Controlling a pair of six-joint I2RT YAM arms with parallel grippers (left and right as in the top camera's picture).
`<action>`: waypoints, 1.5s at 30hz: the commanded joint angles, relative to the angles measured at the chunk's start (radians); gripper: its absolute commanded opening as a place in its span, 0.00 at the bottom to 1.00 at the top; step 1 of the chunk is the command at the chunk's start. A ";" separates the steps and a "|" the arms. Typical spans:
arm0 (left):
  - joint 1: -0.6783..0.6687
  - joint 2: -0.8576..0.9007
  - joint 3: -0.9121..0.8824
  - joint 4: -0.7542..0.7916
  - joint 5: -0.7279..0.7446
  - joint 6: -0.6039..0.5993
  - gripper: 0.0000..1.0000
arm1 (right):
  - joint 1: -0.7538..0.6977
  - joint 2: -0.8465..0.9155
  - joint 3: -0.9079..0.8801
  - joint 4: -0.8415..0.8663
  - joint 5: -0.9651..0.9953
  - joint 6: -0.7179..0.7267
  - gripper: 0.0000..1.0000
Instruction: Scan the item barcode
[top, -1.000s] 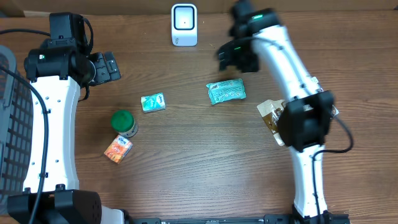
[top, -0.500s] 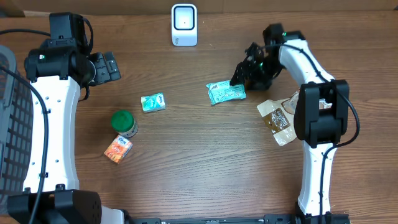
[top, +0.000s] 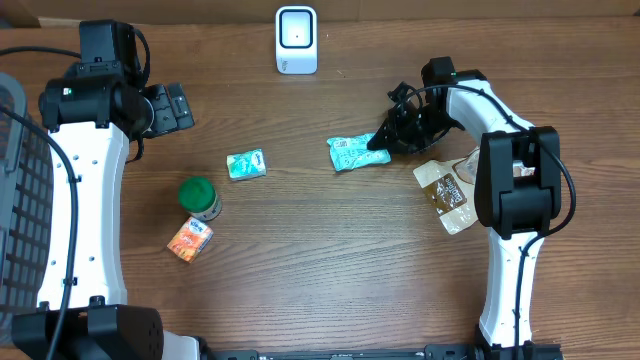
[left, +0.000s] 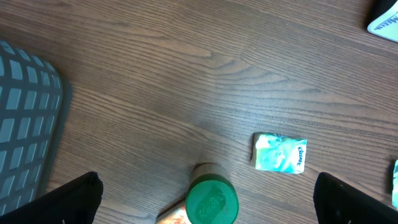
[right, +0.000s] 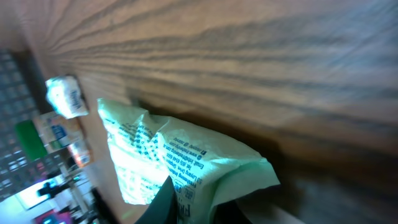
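Judging from where things lie, you are at the pick-up, and the scan itself is not yet done. Your right tool (top: 385, 140) sits low at the right-hand edge of the green packet (top: 355, 152). In the right wrist view that edge runs down into the tool's grip, so the tool looks pinched shut on it. Most of the packet lies on the tabletop (top: 320, 270), right of the middle. The white scanner (top: 296, 40) stands at the far edge, well apart from the packet. Your left tool (top: 170, 107) hangs wide open over the left side and holds nothing. What is left for you is to lift the packet clear, carry it to the scanner, and face its barcode toward the window. Only small print shows in the wrist view, with no barcode you could read, so you may need to turn the packet.
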 joint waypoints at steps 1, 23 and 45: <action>0.000 -0.013 0.021 0.001 0.008 0.019 1.00 | -0.014 -0.011 0.018 -0.023 -0.142 -0.005 0.07; 0.000 -0.013 0.021 0.001 0.008 0.019 1.00 | 0.041 -0.580 0.197 -0.112 0.001 0.098 0.04; 0.000 -0.013 0.021 0.001 0.008 0.019 1.00 | 0.306 -0.660 0.280 0.037 0.742 0.273 0.04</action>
